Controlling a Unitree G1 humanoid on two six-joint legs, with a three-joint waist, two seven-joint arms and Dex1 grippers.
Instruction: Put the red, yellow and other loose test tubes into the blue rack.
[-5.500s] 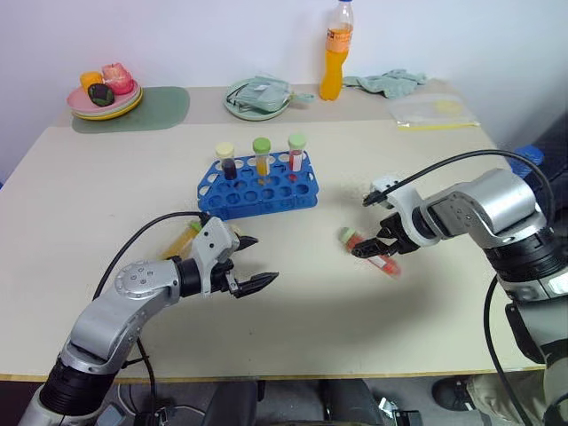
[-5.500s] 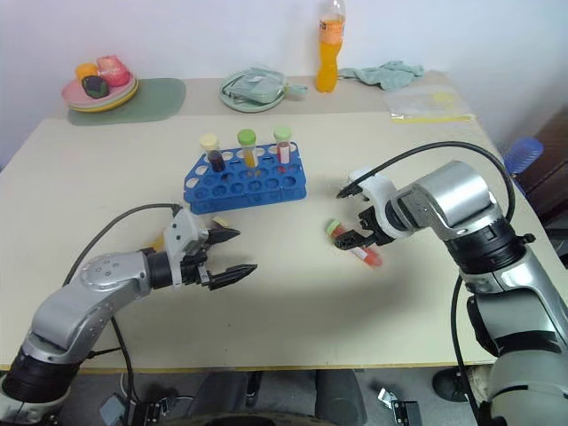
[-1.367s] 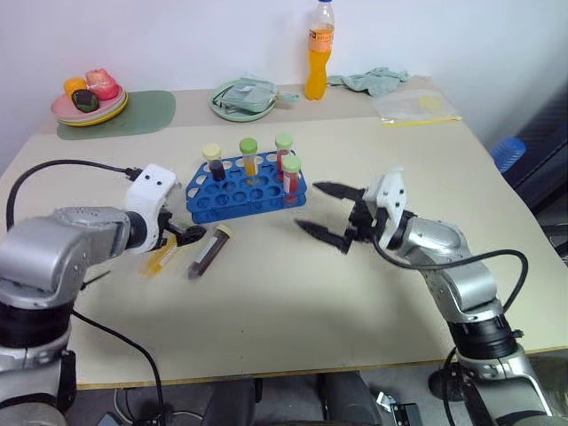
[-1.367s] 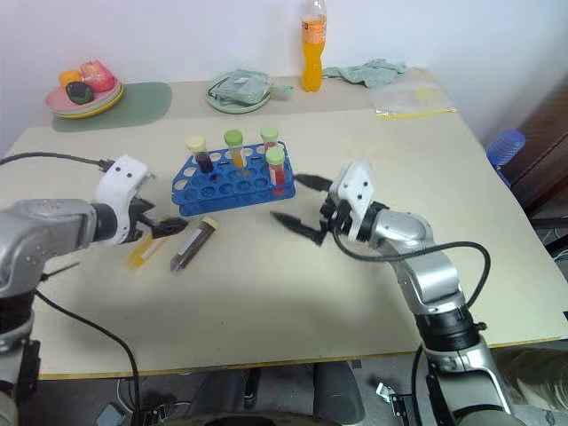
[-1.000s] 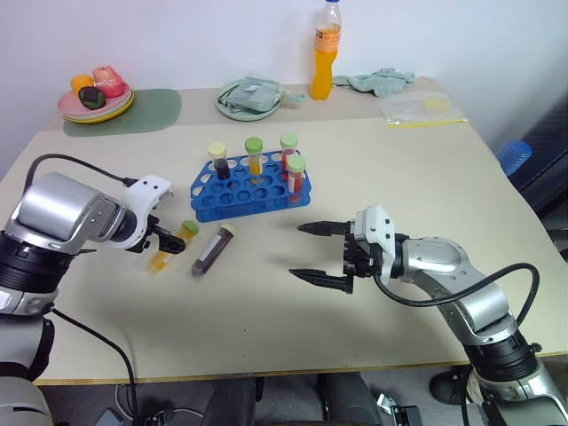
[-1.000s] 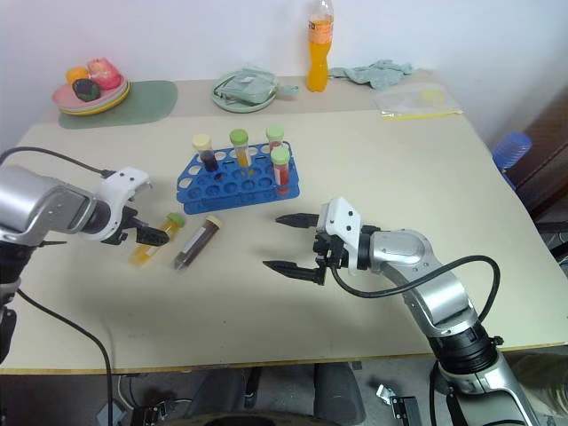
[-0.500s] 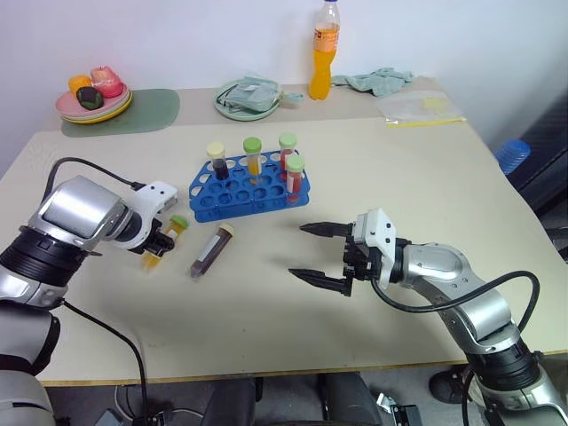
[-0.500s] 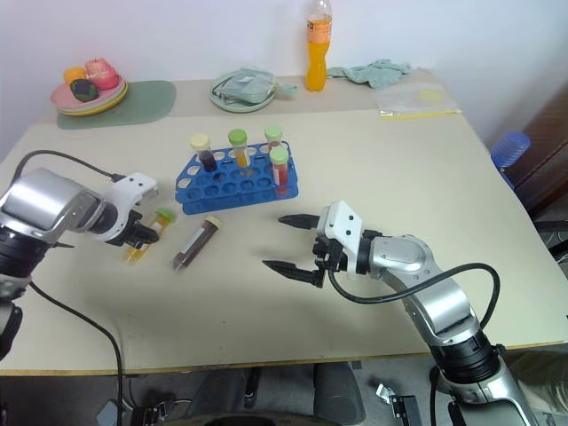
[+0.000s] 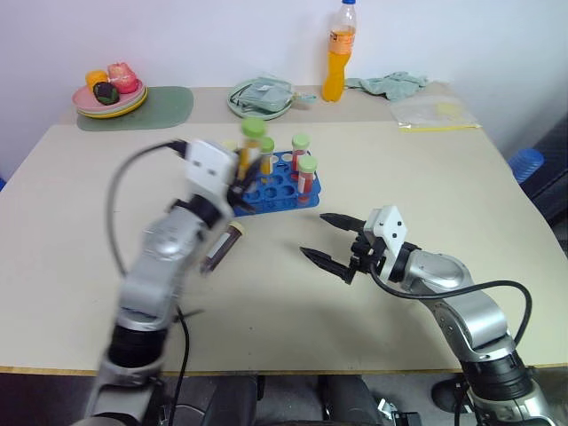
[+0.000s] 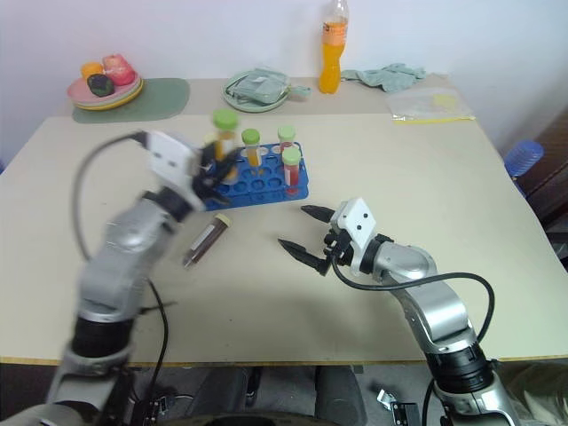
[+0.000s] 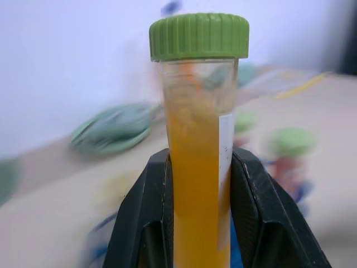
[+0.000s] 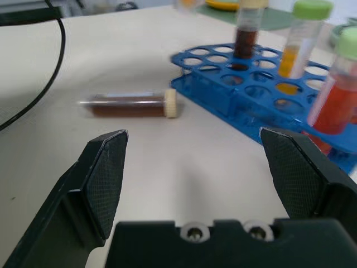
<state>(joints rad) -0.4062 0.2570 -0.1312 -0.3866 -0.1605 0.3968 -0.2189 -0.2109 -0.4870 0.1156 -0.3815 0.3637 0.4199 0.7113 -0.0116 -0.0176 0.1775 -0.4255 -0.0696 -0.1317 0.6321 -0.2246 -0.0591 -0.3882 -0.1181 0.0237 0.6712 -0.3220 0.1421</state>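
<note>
Lifted since earlier, left gripper (image 11: 196,223) clamps yellow-filled tube (image 11: 198,139) above blue rack (image 10: 257,188); right gripper (image 10: 306,232) open.

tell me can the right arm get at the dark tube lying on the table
Probably yes. The right gripper is open and aimed toward the dark tube, which lies flat beside the rack with bare table between them. The left gripper, holding the yellow tube, is up over the rack.
</note>
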